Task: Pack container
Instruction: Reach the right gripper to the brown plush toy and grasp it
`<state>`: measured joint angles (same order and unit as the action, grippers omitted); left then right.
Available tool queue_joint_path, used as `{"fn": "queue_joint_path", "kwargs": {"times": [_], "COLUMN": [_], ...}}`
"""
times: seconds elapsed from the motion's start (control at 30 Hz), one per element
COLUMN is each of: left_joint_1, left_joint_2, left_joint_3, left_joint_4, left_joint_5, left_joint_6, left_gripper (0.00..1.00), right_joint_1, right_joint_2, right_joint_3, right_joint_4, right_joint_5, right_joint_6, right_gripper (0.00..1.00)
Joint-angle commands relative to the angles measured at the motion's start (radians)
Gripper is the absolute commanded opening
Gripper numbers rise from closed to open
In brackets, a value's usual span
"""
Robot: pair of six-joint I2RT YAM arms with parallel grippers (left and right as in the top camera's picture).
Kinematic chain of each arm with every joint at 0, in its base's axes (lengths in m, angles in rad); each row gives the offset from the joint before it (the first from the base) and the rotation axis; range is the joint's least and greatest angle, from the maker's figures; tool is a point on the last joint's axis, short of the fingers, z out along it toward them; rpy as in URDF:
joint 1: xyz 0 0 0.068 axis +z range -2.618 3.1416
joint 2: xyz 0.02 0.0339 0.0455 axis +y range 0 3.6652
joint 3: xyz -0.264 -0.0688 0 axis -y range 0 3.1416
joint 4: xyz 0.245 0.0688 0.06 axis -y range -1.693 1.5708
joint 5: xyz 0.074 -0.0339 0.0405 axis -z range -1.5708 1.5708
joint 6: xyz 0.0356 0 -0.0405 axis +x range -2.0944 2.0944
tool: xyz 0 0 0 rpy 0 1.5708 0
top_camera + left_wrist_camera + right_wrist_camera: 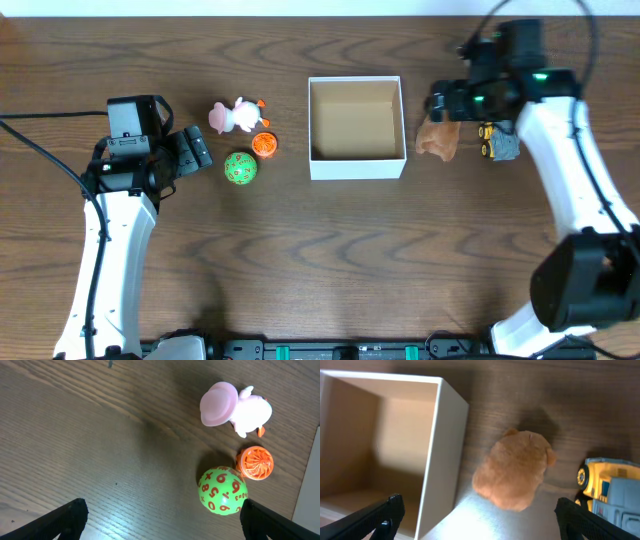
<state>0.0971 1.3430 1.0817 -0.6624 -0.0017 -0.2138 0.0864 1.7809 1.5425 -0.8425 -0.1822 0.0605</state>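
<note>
The wooden table [330, 260] carries everything. The container [357, 168], a square white-walled box with a tan-brown inside, sits near the table's middle, toward the far edge, open side up.

On the left arm's side of the container, well apart from it, the left gripper [198, 150] points toward the box with its jaws spread wide; the left wrist view shows both dark fingers [70, 517] at the frame's lower corners, holding nothing.

On the container's other side, the right gripper [440, 103] hangs just beside the box wall, its jaws also wide apart and gripping nothing.

A brown plush toy [512, 475] lies on the table just beside the container's right wall, under the right gripper and framed by its fingers [385, 515].

A yellow and grey toy truck [497, 142] stands beyond the plush, farther from the container.

A pink animal figure [235, 407] lies on the container's left side.

A green ball [222, 491] with orange numbers rests near it, also left of the container.

A small orange ridged toy [255, 462] sits between them, closest of the three to the container.
</note>
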Motion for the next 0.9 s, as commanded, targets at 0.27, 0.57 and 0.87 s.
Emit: {"fn": "queue_joint_path", "kwargs": {"times": [0.27,0.57,0.87], "left_joint_1": [-0.002,-0.002,-0.002], "left_joint_2": [0.005,0.005,0.005], "left_joint_3": [0.022,0.022,0.022], "left_joint_4": [-0.007,-0.007,-0.007], "left_joint_5": [0.002,0.002,0.002], "left_joint_6": [-0.009,-0.009,-0.009], "left_gripper": [0.98,0.98,0.98], "right_joint_1": [0.008,-0.005,0.028], "right_joint_2": [0.193,0.302,0.35], "right_joint_3": [0.021,0.021,0.021], "right_joint_4": [0.088,0.094,0.078], "right_joint_5": [0.227,0.13,0.146], "right_joint_6": [0.157,0.156,0.157], "right_gripper": [0.99,0.96,0.64]}}
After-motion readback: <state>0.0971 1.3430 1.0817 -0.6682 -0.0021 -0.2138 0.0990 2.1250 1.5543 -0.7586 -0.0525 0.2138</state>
